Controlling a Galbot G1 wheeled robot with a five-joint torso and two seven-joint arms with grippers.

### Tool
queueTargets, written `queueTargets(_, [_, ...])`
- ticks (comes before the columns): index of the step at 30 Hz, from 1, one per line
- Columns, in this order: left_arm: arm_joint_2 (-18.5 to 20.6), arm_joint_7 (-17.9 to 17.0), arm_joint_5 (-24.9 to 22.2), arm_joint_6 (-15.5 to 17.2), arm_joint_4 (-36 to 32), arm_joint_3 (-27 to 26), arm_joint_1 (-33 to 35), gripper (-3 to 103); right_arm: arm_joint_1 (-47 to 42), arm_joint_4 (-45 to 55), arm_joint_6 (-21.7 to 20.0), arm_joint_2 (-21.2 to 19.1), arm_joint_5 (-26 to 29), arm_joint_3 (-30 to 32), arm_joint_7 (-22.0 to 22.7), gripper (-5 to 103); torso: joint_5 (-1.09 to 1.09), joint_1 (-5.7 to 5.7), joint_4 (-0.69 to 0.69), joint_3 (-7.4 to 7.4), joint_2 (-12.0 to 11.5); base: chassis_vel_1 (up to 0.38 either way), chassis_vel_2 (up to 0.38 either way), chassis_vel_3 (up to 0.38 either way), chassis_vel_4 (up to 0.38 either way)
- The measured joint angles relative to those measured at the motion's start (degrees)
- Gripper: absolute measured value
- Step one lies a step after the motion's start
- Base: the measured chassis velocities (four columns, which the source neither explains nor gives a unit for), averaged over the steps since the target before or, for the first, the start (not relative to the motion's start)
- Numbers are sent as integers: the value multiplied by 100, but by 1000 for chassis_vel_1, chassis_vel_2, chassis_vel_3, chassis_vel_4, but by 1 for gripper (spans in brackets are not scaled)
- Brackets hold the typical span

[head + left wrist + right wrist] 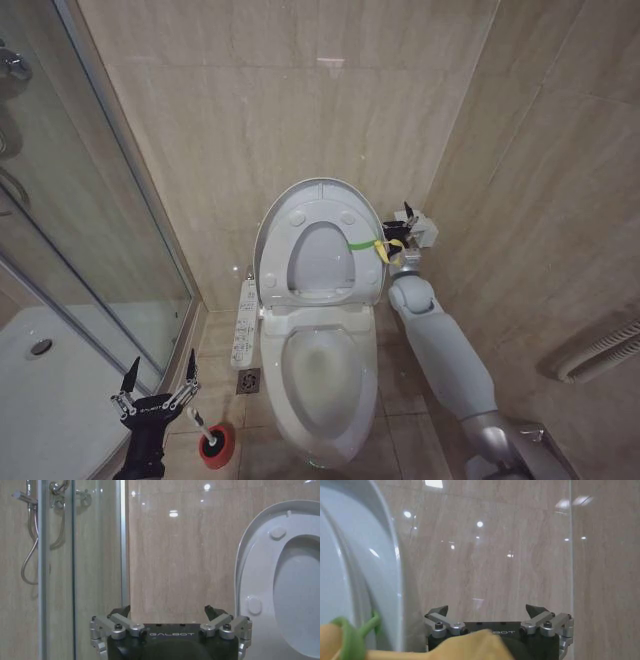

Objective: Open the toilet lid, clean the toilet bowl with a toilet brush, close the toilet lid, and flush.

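Observation:
The toilet lid (322, 255) stands upright against the back wall, with the ring seat (290, 250) raised in front of it. Below lies the open toilet bowl (325, 385). A green-yellow strap (375, 246) hangs at the lid's right edge. My right gripper (408, 228) is just right of that edge, open and holding nothing; in the right wrist view its open fingers (486, 611) face the wall beside the lid's rim (365, 562). The toilet brush (203, 428) stands in its red cup (218, 447) on the floor, left of the bowl. My left gripper (155, 387) is open just left of the brush (170, 612).
A long white control panel (245, 325) runs along the bowl's left side, with a floor drain (249, 381) below it. The glass shower screen (100, 230) and white shower tray (50, 390) close off the left. A wall and a rail (600, 350) bound the right.

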Motion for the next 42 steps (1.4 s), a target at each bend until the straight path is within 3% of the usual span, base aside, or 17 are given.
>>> queueTargets(7, [0,0,0,0,0,0,0,97,-478,643,-38,-482,194,75,-41,100,-1,0,-1,0,0,0,0,0,0])
queueTargets(23, [0,0,0,0,0,0,0,97,-2048,1962,-23,-1010,433,268,-207,100,0,-1,-2,-1,1,0,0,0,0])
queueTargets(29, [0,0,0,0,0,0,0,97,-2461,2249,42,-1032,430,401,-185,100,-1,-1,-1,0,0,0,0,0,0])
queueTargets(42, [0,0,0,0,0,0,0,97,-3051,2461,129,-691,151,480,-45,100,-1,0,-1,0,0,0,0,0,0])
